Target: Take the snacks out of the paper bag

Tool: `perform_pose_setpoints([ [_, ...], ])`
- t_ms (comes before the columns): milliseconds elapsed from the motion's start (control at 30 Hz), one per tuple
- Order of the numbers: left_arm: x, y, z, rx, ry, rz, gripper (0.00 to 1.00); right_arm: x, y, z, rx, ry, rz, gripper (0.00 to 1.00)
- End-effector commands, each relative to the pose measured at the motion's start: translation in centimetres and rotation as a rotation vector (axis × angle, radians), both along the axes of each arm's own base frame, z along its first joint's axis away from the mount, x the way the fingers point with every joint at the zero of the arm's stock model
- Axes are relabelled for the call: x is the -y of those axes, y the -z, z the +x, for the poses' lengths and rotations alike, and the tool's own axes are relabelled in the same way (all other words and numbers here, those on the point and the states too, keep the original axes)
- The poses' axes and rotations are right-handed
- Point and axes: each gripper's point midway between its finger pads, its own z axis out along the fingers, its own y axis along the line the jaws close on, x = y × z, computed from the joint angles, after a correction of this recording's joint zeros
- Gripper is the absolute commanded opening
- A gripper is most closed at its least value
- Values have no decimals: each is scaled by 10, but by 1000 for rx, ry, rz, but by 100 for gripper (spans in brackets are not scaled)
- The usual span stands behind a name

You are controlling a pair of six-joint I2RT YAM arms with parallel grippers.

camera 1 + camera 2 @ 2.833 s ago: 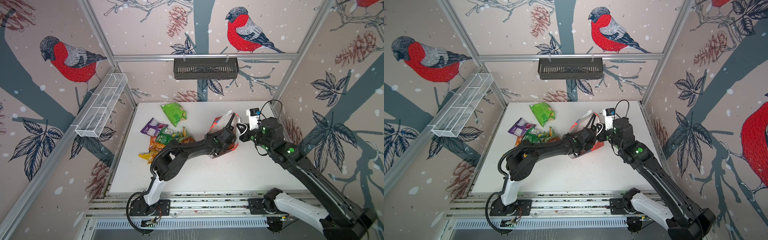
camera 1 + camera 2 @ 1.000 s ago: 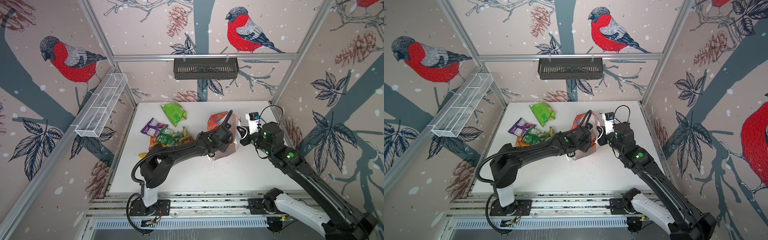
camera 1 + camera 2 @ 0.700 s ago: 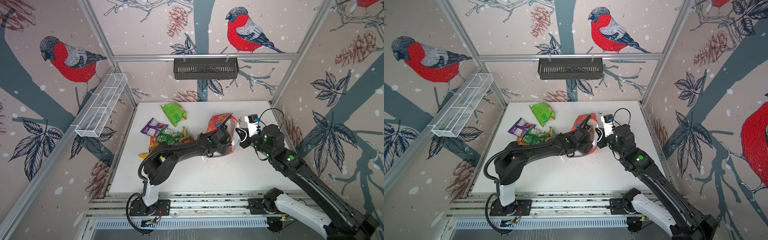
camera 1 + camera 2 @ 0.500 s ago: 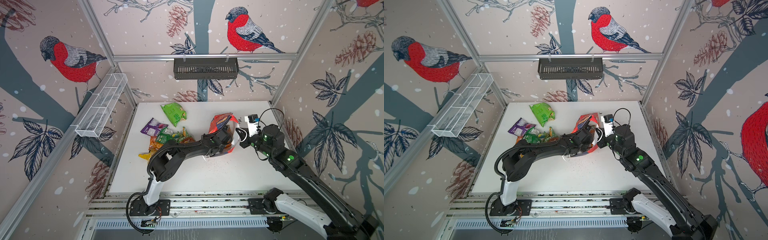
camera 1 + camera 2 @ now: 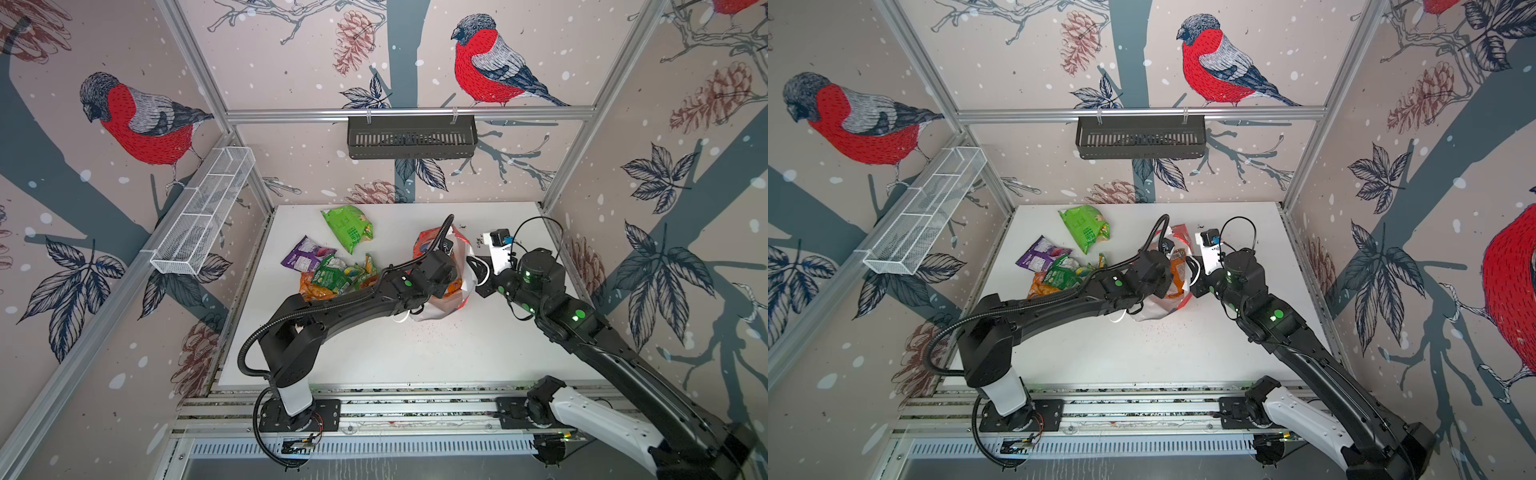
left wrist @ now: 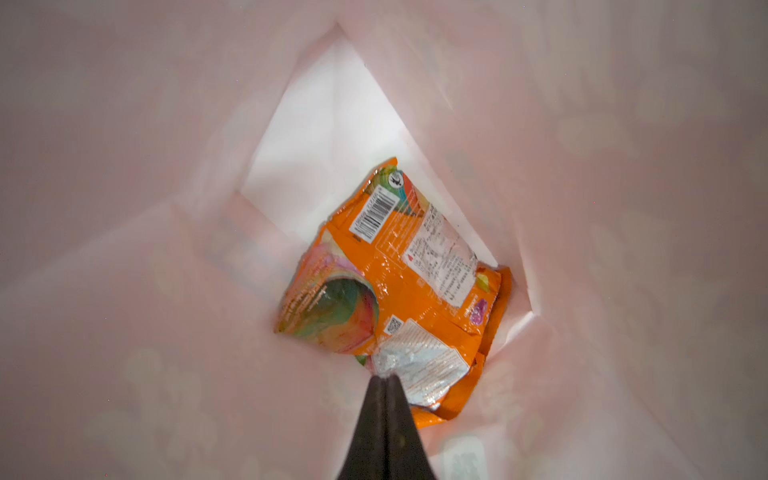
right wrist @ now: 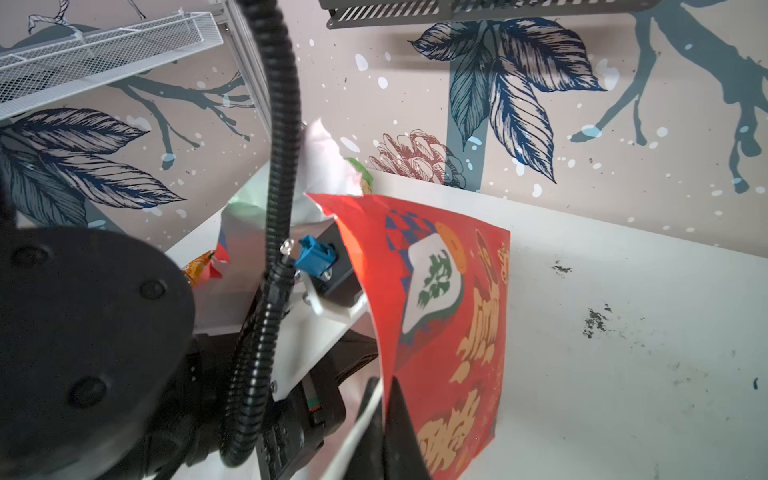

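Note:
The red paper bag [image 5: 424,246] [image 5: 1152,309] lies tipped on the white table [image 5: 374,353], right of centre. My left gripper [image 6: 384,376] is deep inside it, shut above an orange snack packet [image 6: 399,282] lying against the bag's white inside [image 6: 332,124]. In both top views the bag hides those jaws. My right gripper [image 7: 384,382] is shut on the bag's red wall [image 7: 449,299] at its rim, on the bag's right side [image 5: 473,270]. Other snacks lie on the table to the left: a green packet [image 5: 347,224], a purple one [image 5: 305,257] and a green and orange pile [image 5: 332,280].
A black slotted basket [image 5: 411,137] hangs on the back wall and a white wire basket [image 5: 203,216] on the left wall. Dark crumbs [image 5: 436,332] speckle the table in front of the bag. The left arm's cable loop [image 5: 444,232] arches over the bag.
My left gripper has gone from open to shut inside the bag. The bag has shifted slightly; the right gripper keeps its hold on the rim.

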Motion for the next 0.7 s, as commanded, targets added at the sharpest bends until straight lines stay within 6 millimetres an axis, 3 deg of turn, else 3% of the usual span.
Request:
perform_pose_setpoints([
  [0, 5, -12, -2, -23, 26, -78, 0, 0, -18, 5, 72, 26, 8, 0],
  [100, 0, -11, 1, -19, 14, -87, 0, 1, -19, 5, 74, 29, 8, 0],
  [167, 0, 0, 4, -35, 20, -86, 1, -1, -18, 3, 74, 13, 10, 0],
  [233, 8, 14, 1, -81, 64, -79, 47, -2, -18, 4, 73, 12, 12, 0],
  [333, 22, 37, -5, -173, 120, -39, 87, -4, -15, 2, 73, -1, 8, 0],
  [467, 21, 60, 6, -198, 66, 19, 97, -9, -14, -2, 84, -43, 16, 0],
  [667, 33, 83, 9, -240, 65, 26, 97, -9, -15, -1, 94, -43, 11, 0],
])
